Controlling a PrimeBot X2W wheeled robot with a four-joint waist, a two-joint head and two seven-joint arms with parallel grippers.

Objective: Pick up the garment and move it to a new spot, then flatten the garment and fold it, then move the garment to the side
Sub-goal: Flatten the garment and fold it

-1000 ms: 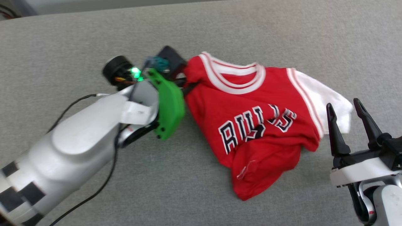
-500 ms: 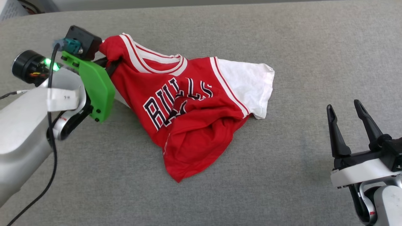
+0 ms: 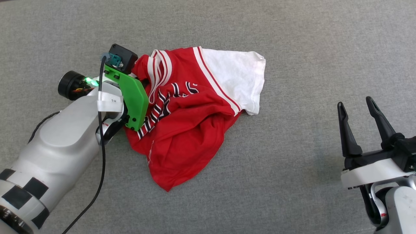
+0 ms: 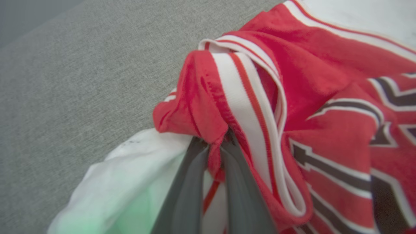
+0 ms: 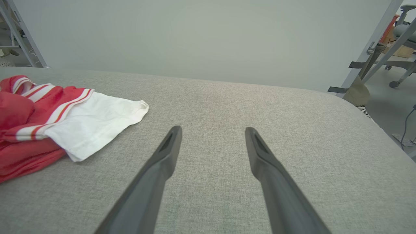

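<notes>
Here we see the garment (image 3: pixel 188 123) crumpled on the grey surface (image 3: pixel 292 48), its white sleeve (image 3: pixel 234 74) spread toward our right. Our left gripper (image 4: pixel 215 144) is pinched tight on a red fold beside the striped collar. Our right gripper (image 3: pixel 355 102) hangs well apart, fingers spread wide, holding nothing.

Head overhead; left wrist low, near garment (image 3: pixel 188 130); right wrist higher, away from it.
</notes>
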